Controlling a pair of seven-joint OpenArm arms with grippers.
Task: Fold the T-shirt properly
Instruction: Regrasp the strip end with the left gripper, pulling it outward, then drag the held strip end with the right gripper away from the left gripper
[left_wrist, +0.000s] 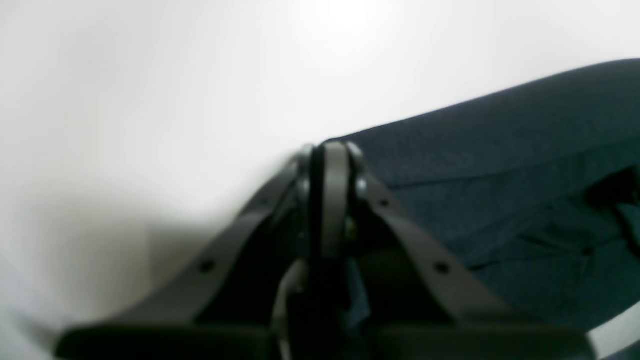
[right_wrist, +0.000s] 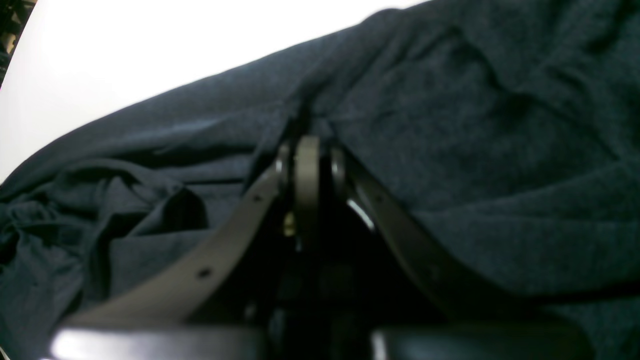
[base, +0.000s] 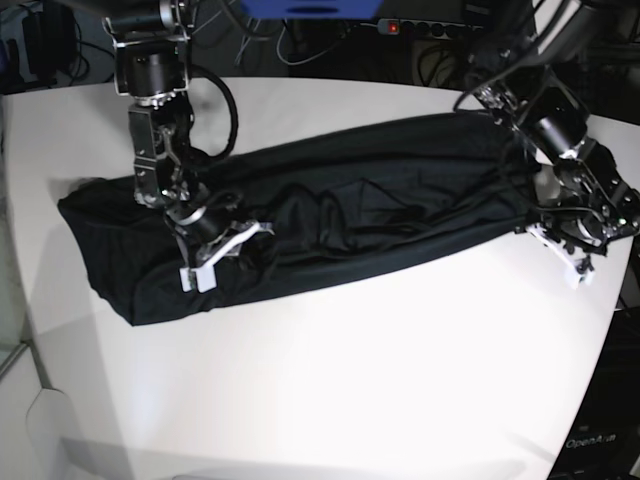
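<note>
White worktop (base: 340, 350): broad, pale and rounded at its edges, it carried the whole scene; its near half lay bare of cloth, and a strip of it showed beyond the garment in both wrist views.

T-shirt (base: 340, 215): black, thin and soft, it lay stretched in a long band slantwise across the far half of the worktop — from low on the base view's left to high on its right. Folds and creases bunched along its middle and around both hands. In the left wrist view its edge ended right at the fingertips, with worktop beyond.

Right arm: on the base view's left, it reached down from the far edge onto the lower end of the cloth.

Left arm: on the base view's right, it bent down to the upper end of the cloth, near the worktop's edge.

Right hand (right_wrist: 306, 145): closed, its fingers pressed together with the fabric puckering up into them — pinching a fold of the T-shirt, well inside its edge. Its white fingers (base: 225, 250) showed against the black cloth in the base view.

Left hand (left_wrist: 332, 150): closed, fingertips together at the very hem of the T-shirt. Cloth appeared to be caught between them, though the blur of that view left the hold itself less plain.
</note>
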